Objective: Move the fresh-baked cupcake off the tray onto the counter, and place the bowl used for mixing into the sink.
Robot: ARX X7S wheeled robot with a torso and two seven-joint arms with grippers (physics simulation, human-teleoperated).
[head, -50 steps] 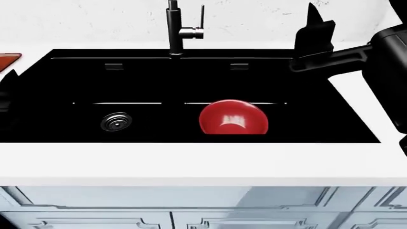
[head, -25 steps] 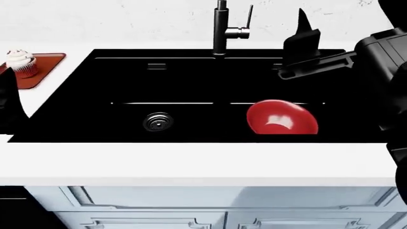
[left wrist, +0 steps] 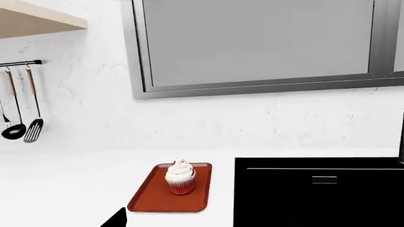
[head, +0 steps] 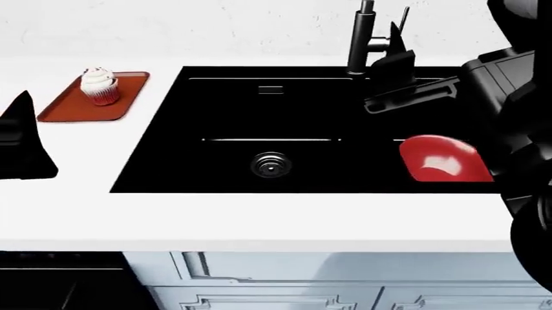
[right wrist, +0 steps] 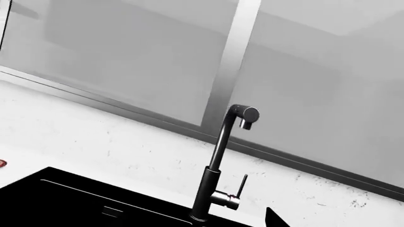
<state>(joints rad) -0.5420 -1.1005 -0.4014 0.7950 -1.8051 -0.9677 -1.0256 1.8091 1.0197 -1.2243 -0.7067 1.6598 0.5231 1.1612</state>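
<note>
Cupcake: we see it on the tray, at ten o'clock.
Bowl: in the sink, at three o'clock.
Left gripper: grip unclear to us.
Right gripper: grip unclear too.

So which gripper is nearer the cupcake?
Left. The left gripper sits just in front of the tray holding the cupcake; the right gripper is over the sink.

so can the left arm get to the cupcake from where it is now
Probably yes. The left gripper hangs over bare counter near the tray, and nothing stands between it and the cupcake, which sits upright and uncovered near the tray's middle.
</note>
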